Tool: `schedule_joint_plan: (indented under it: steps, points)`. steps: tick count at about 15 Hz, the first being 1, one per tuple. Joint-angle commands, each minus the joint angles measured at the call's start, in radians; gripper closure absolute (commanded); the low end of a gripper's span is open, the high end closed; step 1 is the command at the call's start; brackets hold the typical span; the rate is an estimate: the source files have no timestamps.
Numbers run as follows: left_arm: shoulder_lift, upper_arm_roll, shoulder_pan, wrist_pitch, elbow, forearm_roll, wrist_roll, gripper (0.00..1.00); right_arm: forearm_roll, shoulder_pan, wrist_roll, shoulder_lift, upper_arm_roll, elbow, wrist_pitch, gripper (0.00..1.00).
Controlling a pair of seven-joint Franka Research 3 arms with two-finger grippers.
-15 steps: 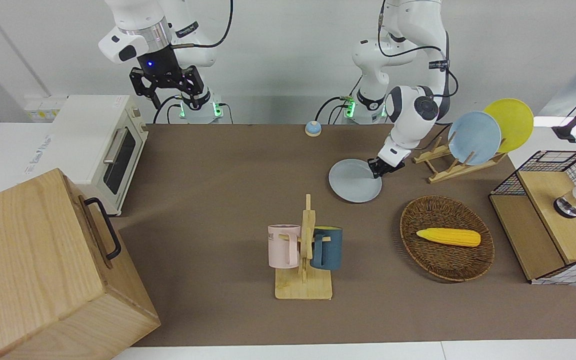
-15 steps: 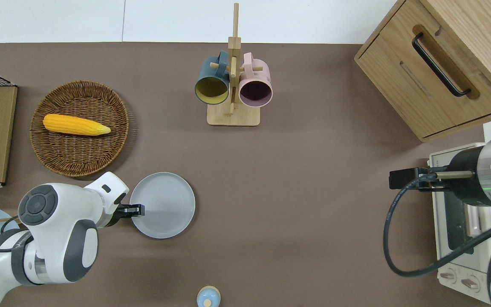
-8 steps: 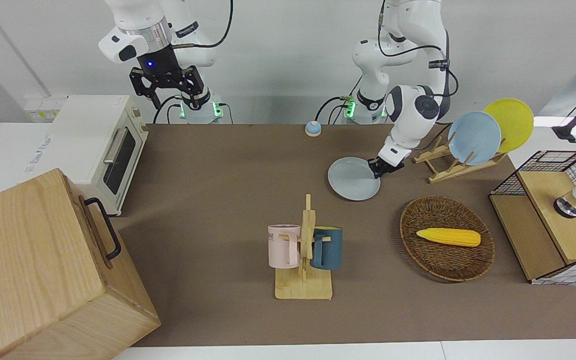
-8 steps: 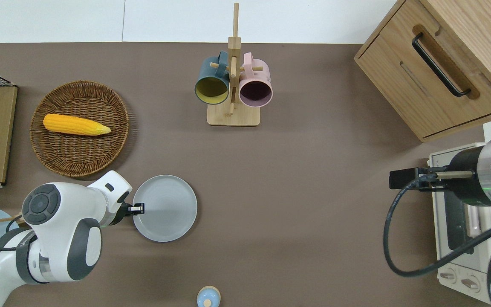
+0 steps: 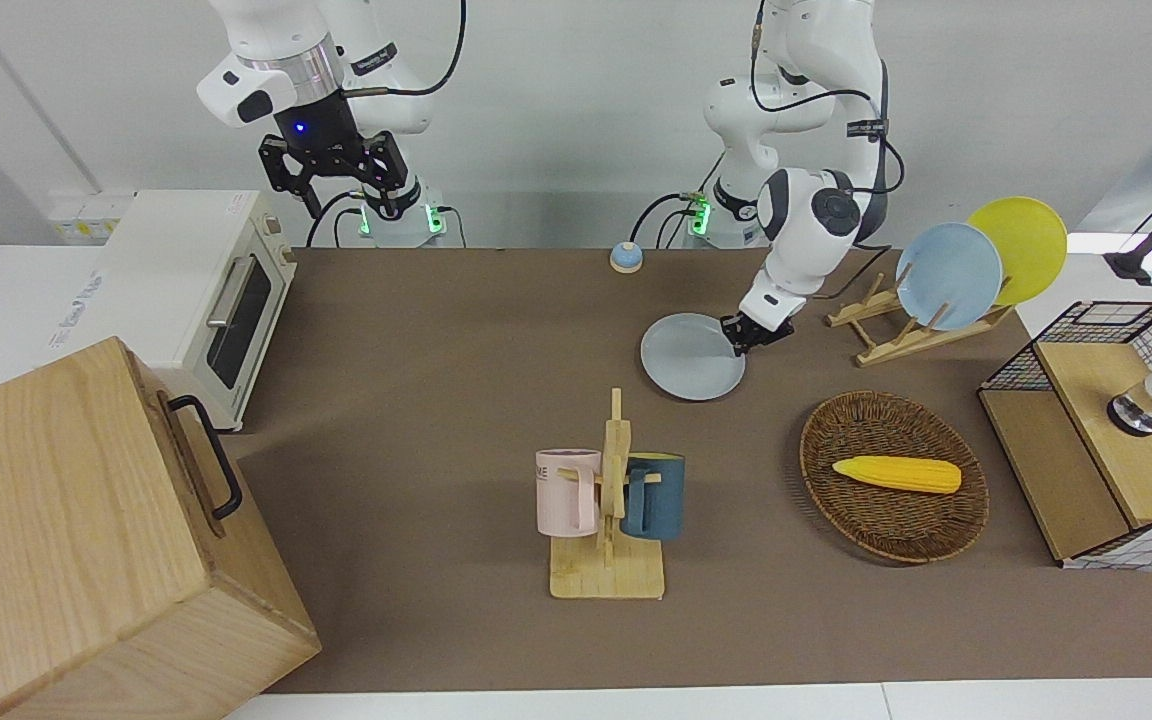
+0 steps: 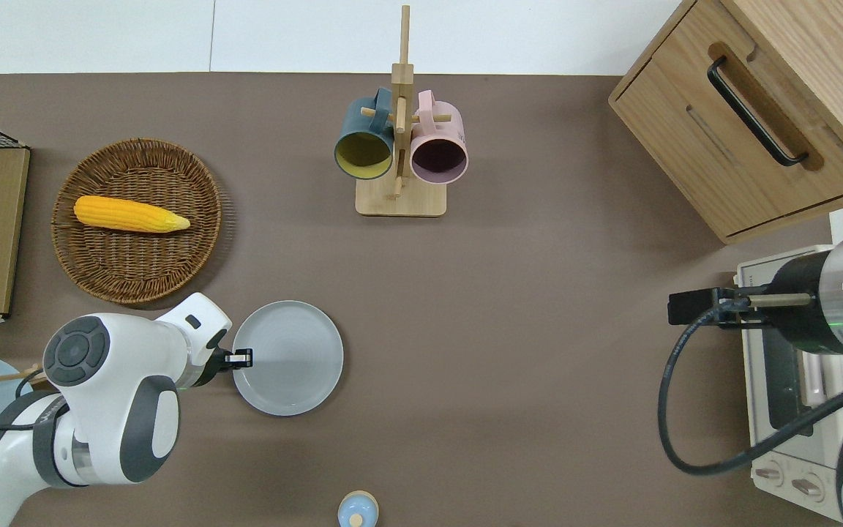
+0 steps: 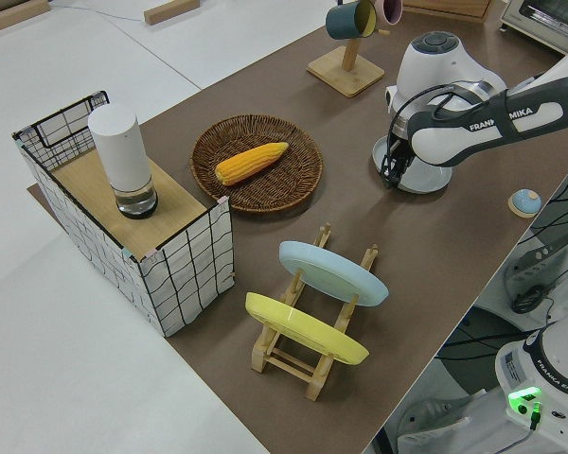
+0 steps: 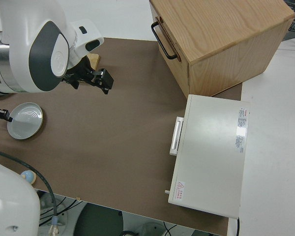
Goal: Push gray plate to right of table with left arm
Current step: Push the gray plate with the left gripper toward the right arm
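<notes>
Gray plate (image 6: 297, 366) on the brown table (image 6: 538, 380), shown mid-push. It lies flat in the half toward my left arm's end, closer to the table edge on the robots' side than to the opposite edge.

My left tool (image 6: 244, 358) is low at the plate's rim, on the side facing the left arm's end of the table. It appears to be touching the rim. I cannot tell whether the tool is spread or pressed together.

Over the last second the plate has slid a short way toward the right arm's end, and the tool has followed it at the same rim point. I read this as contact holding and the push working, though it is only in its early part. Most of the tabletop toward the right arm's end is yet to be crossed.

Farther from the robots, the wicker basket (image 6: 136, 278) and the mug rack (image 6: 399, 197) stand well apart from the plate's line of travel.

My right arm is parked, its tool (image 5: 349, 205) spread.
</notes>
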Motion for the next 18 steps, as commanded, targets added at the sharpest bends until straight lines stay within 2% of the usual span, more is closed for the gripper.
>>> schedule_joint_plan:
  steps: [1, 12, 18]
  points:
    - [0.038, 0.008, -0.073, 0.021, 0.024, -0.013, -0.071, 1.0, 0.018, -0.015, 0.002, -0.015, 0.007, -0.017, 0.002, 0.005]
    - [0.078, 0.008, -0.228, 0.098, 0.051, -0.048, -0.23, 1.0, 0.018, -0.017, 0.002, -0.015, 0.007, -0.017, 0.002, 0.005]
    - [0.141, 0.008, -0.32, 0.133, 0.12, -0.062, -0.327, 1.0, 0.018, -0.017, 0.002, -0.015, 0.006, -0.017, 0.002, 0.005]
